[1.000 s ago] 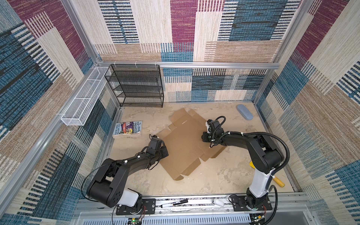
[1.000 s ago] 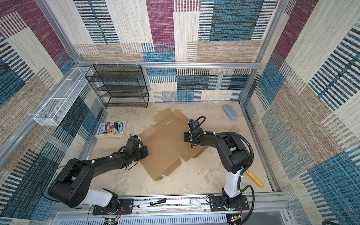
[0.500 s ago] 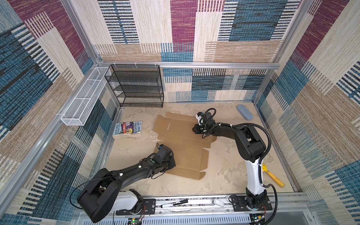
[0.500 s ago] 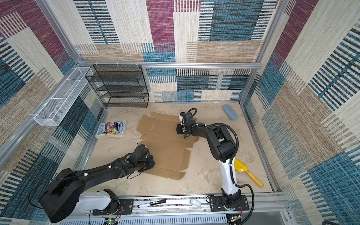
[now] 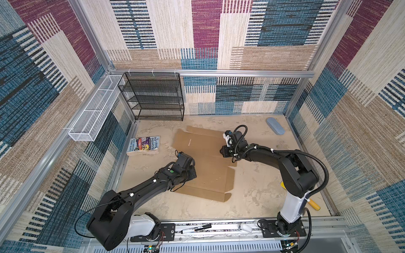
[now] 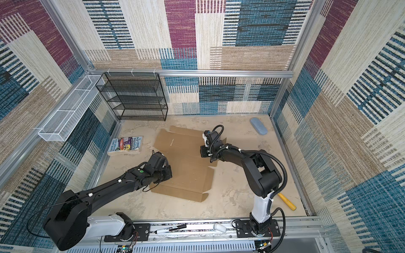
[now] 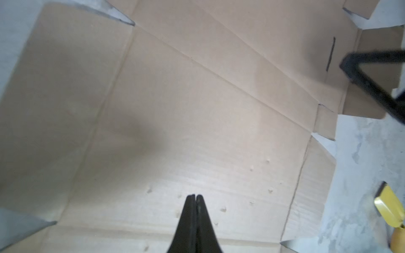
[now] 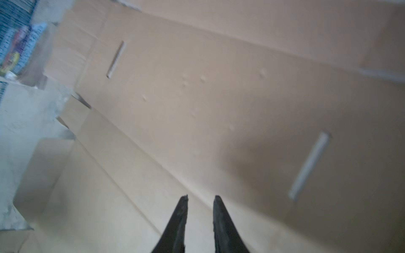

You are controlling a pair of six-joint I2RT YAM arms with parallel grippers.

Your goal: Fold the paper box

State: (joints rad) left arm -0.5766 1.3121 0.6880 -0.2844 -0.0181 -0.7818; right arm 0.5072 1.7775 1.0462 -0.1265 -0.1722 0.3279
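The paper box point(image 5: 208, 170) lies flat, brown, creased and unfolded; left claw point(image 7: 192, 196) together, right claw point(image 8: 201, 197) slightly apart.

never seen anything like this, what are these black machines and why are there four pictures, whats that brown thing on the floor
Those are two robot arms, the left arm and the right arm, fixed at the front edge of a table. The two wide pictures come from one camera head above, so they look nearly alike. The two close-ups come from a small camera on each arm's wrist. The brown thing is a flat cardboard sheet, cut and creased to become a box, lying unfolded. In the close-ups, the left fingers are shut and the right fingers slightly apart; both are over the cardboard with nothing between them. Also there: a book, a blue case, a black wire shelf, a white wire basket and a yellow tool.
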